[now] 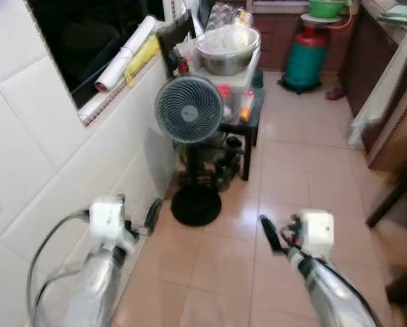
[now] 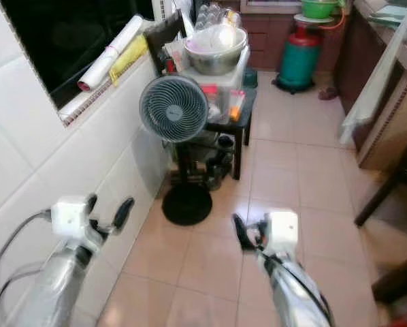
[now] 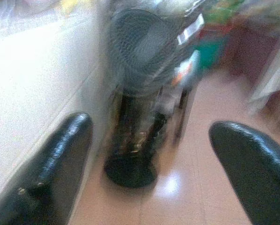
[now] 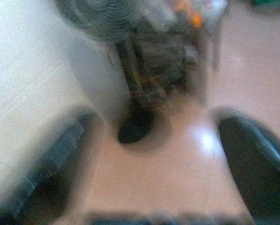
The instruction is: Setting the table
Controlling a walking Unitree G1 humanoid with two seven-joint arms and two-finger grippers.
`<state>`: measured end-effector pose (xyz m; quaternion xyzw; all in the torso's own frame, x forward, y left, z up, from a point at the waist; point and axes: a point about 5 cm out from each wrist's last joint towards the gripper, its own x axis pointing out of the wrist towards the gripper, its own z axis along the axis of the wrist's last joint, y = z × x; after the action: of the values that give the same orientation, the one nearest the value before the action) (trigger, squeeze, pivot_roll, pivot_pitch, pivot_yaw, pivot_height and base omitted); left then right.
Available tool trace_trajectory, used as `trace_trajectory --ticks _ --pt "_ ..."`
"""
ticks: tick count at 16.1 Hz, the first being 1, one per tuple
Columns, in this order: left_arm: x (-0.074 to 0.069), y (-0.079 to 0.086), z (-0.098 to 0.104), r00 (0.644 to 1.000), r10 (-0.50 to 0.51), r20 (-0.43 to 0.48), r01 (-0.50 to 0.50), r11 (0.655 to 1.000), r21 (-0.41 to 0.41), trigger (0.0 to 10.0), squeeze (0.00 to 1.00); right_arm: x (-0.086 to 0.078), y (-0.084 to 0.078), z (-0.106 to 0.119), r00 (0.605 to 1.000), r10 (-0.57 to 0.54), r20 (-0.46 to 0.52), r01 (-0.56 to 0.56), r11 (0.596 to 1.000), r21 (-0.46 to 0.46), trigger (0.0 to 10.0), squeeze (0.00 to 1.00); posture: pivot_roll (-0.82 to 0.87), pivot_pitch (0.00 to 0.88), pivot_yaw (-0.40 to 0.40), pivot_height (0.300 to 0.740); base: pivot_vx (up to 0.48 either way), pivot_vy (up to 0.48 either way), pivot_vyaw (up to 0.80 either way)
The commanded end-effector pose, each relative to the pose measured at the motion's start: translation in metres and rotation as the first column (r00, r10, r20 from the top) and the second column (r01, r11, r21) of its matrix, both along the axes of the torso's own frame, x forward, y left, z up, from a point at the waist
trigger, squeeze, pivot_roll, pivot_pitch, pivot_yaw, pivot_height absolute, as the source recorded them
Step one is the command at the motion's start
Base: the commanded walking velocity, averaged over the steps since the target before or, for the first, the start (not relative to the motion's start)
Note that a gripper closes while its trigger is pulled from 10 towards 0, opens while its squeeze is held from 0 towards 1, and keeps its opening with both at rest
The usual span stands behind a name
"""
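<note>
Ahead of me a grey round pedestal fan [image 1: 188,109] stands beside the white tiled wall [image 1: 33,163]; behind it, a silver metal bowl [image 1: 227,51] sits on a plastic box on a black chair [image 1: 248,122], a green gas cylinder [image 1: 305,58] farther back.

Both wrist views blurred: fan [image 3: 140,51] smeared, items on chair [image 4: 173,61] behind it unreadable. Right gripper [image 4: 149,159] fingers just dark smudges. Head views: chair [image 1: 397,197] cut off at right edge, counter [image 1: 394,17] clipped top right. Stuff in bowl [image 1: 227,48] too small to ID.
</note>
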<state>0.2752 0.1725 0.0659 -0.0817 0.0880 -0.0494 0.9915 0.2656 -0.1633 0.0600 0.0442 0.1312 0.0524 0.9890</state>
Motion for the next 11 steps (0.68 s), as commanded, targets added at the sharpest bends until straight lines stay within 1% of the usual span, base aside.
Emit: trace_trajectory --ticks 1,4,6,7,9,10,11 --pt "-0.0174 -0.0038 -0.018 0.998 -0.047 -0.053 0.043 0.996 -0.075 10.0 0.0 -0.0054 -0.0066 0.0117 0.998 -0.018 0.065 0.02 0.999 -0.033 10.0 0.0 -0.07 0.0 0.033 0.74 0.0 0.0 0.0" --pt "-0.0185 -0.0049 -0.0179 0.998 -0.047 -0.04 0.043 0.995 -0.091 10.0 0.0 -0.0069 -0.007 0.0137 0.998 0.014 0.064 -0.013 1.0 -0.017 10.0 0.0 -0.07 0.0 0.025 0.74 0.0 0.0 0.0" --pt "-0.0146 -0.0054 -0.0166 0.999 -0.044 -0.023 0.042 0.994 -0.099 10.0 0.0 -0.0049 -0.0088 0.0186 0.995 0.006 0.101 0.001 0.998 -0.066 10.0 0.0 -0.07 0.0 0.023 0.74 0.0 0.0 0.0" --pt "-0.015 -0.0053 -0.0158 0.999 -0.049 -0.018 0.047 0.994 -0.102 10.0 0.0 -0.0059 -0.0101 0.0195 0.995 -0.001 0.104 0.009 0.997 -0.076 10.0 0.0 -0.07 0.0 0.026 0.74 0.0 0.0 0.0" --pt "-0.0154 -0.0054 -0.0155 0.999 -0.052 -0.015 0.05 0.993 -0.103 10.0 0.0 -0.0064 -0.0105 0.0197 0.995 -0.003 0.105 0.011 0.997 -0.074 10.0 0.0 -0.07 0.0 0.026 0.74 0.0 0.0 0.0" --pt "-0.0176 -0.0062 -0.0139 0.997 -0.08 0.006 0.08 0.989 -0.121 10.0 0.0 -0.0087 -0.0125 0.0191 0.995 -0.008 0.098 0.015 0.998 -0.067 10.0 0.0 -0.08 0.0 0.033 0.74 0.0 0.0 0.0" --pt "-0.0175 -0.0066 -0.0102 0.995 -0.097 0.03 0.1 0.987 -0.123 10.0 0.0 -0.0103 -0.014 0.0186 0.996 -0.011 0.092 0.019 0.997 -0.08 10.0 0.0 -0.08 0.0 0.037 0.74 0.0 0.0 -0.8"
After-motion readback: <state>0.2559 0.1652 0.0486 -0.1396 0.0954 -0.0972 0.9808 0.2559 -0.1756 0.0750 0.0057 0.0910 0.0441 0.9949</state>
